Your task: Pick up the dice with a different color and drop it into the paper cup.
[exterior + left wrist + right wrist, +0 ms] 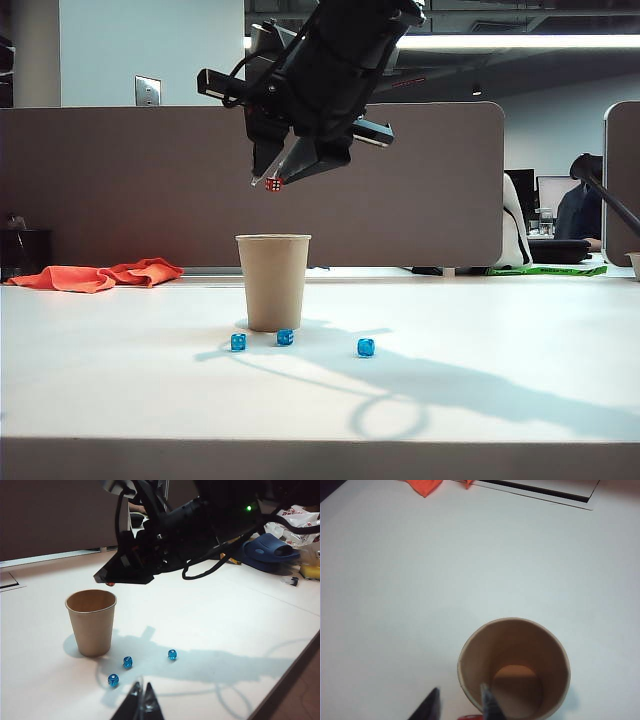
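Observation:
The paper cup stands upright on the white table, tan and empty inside. My right gripper hangs well above its rim, pointing down. Its jaws stand apart, wider than the tiny red dice that sits between the fingertips, close against one finger. The red dice is over the cup's near rim rather than its middle. My left gripper is well above the table in front of the cup, fingertips together and empty; the exterior view does not show it.
Three blue dice lie on the table just in front of the cup. An orange cloth is at the back left. A brown partition closes the table's far side.

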Controlling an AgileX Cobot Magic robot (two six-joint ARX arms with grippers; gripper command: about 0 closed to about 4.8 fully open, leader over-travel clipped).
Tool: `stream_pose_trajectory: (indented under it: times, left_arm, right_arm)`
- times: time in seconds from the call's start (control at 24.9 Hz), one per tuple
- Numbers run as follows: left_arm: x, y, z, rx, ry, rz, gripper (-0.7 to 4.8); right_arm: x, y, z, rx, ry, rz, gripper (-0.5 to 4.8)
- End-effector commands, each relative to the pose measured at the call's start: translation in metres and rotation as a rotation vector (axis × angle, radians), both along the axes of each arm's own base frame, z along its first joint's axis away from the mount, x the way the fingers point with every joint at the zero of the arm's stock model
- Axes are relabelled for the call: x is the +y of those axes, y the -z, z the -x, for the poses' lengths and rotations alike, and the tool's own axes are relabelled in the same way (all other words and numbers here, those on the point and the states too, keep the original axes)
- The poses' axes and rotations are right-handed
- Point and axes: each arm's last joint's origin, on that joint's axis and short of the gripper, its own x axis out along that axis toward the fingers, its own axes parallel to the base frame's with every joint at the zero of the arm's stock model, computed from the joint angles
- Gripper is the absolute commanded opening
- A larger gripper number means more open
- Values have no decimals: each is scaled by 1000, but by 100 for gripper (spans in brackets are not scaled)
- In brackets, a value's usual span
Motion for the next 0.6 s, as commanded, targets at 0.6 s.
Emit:
stream_pose_trajectory:
  times: [0.6]
  left_arm:
    - [0, -3, 1, -17, 9, 6, -6]
  right_arm:
    - [0, -4, 0, -21, 3, -15, 171]
